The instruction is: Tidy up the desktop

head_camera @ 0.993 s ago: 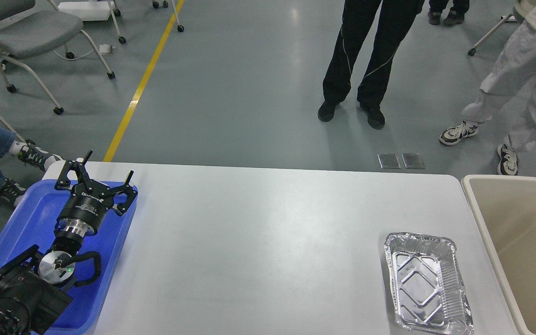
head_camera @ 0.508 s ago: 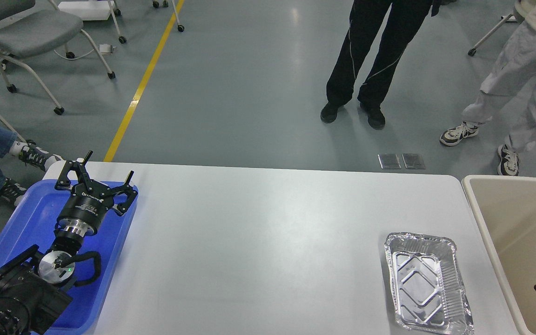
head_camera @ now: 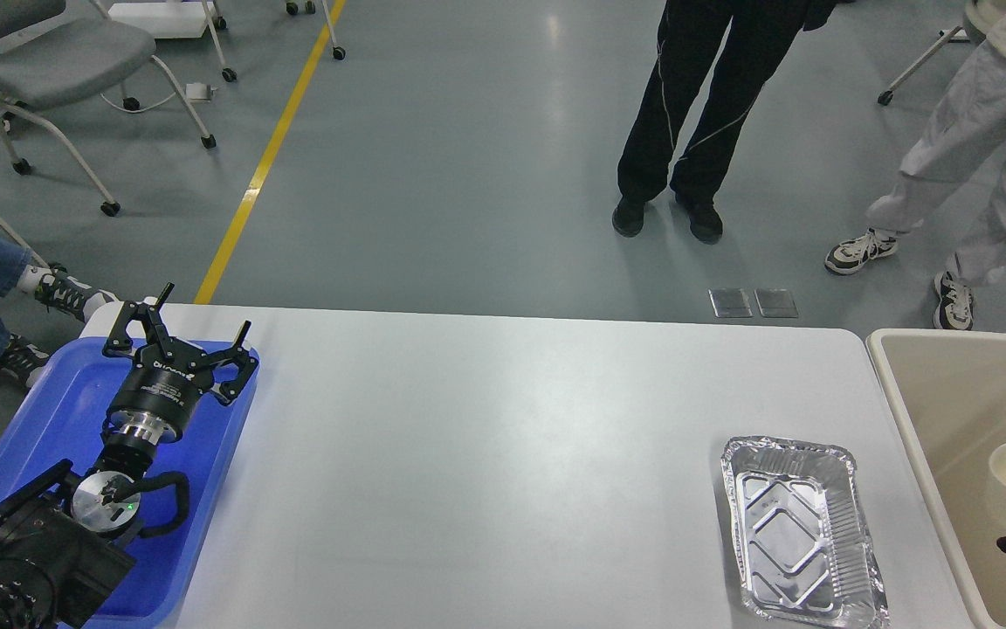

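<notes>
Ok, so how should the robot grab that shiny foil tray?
Probably by pinching one long side rim of the foil tray from above, one finger inside and one outside. It lies flat, open side up and empty on the desktop, and it looks too wide to span. The right side lies nearest the beige tub.

Bright, even overhead light, sharp focus; soft glare streaks the floor (head_camera: 555, 52) and desktop (head_camera: 503, 437).
</notes>
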